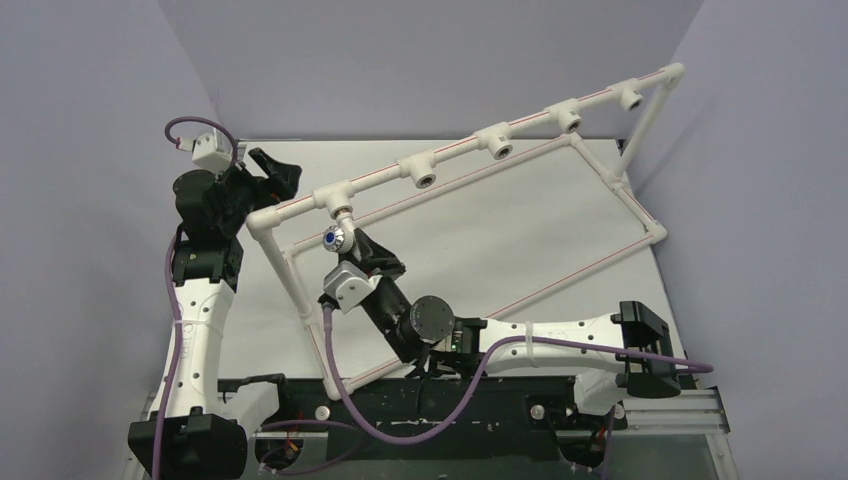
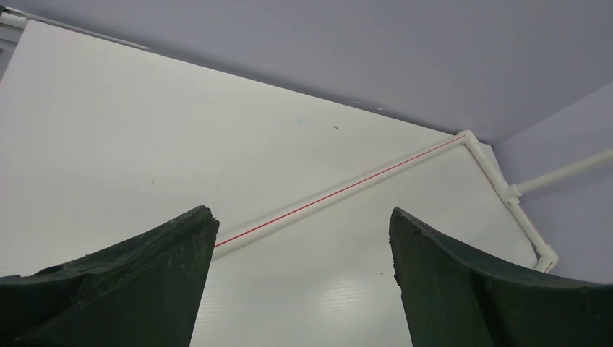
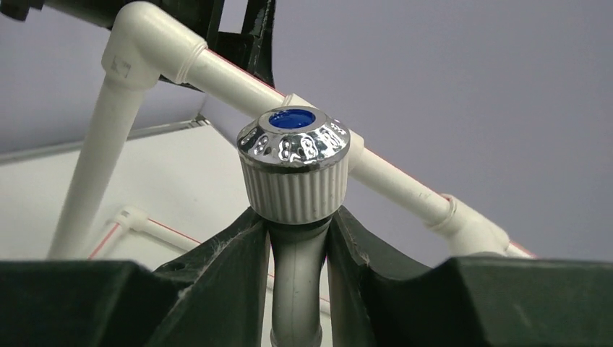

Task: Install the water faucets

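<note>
The water faucet (image 1: 337, 238), a small white tap with a shiny ribbed knob and blue centre (image 3: 293, 163), is held just below the leftmost tee socket (image 1: 338, 198) of the white pipe frame (image 1: 460, 150). Its upper end meets that socket's downward outlet; how far it sits in is hidden. My right gripper (image 1: 355, 247) is shut on the tap's white body right under the knob (image 3: 298, 235). My left gripper (image 1: 272, 170) hangs open behind the frame's left corner, and in its own view nothing lies between its fingers (image 2: 303, 217).
Along the frame's raised top rail several more tee sockets (image 1: 497, 143) face forward with open mouths. The frame's lower rails (image 2: 340, 191) lie on the white table (image 1: 470, 240). Grey walls close in the back and both sides. The frame's left elbow (image 3: 141, 54) stands close to the tap.
</note>
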### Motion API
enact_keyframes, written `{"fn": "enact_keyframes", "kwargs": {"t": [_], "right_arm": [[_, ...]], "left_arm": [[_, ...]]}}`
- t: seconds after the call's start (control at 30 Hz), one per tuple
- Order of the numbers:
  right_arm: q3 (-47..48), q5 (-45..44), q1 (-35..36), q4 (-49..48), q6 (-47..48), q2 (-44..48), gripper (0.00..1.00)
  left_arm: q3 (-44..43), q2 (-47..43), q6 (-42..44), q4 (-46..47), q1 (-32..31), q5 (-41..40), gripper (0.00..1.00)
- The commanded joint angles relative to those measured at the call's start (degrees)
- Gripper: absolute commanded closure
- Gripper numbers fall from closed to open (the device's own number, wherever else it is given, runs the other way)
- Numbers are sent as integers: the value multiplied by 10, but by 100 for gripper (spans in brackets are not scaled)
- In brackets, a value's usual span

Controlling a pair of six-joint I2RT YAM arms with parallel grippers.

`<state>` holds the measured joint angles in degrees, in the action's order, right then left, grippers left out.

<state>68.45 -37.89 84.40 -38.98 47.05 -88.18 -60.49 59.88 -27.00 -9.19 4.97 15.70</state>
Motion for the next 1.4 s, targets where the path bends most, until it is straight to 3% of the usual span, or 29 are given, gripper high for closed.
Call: {"fn": "enact_keyframes", "kwargs": {"t": [0.0,0.33,0.7,0.93,1.37], "right_arm": [[-6,-51,-1,-155,-153,16,100],[-24,-136,-5,-269,-333,-7,100],[-28,-241,-6,-286,-561,-27,100],[-38,-238,-22,-107,-907,6,100],[-22,-212,-30,164,-1325,30,100]], "left_arm": [[-17,-8,6,33,2,0,14],[-16,-11,6,35,1,0,13],[-14,-11,6,36,-7,-5,13],[-11,-13,7,38,-8,-10,13],[-2,-16,3,51,-12,-12,13]]}}
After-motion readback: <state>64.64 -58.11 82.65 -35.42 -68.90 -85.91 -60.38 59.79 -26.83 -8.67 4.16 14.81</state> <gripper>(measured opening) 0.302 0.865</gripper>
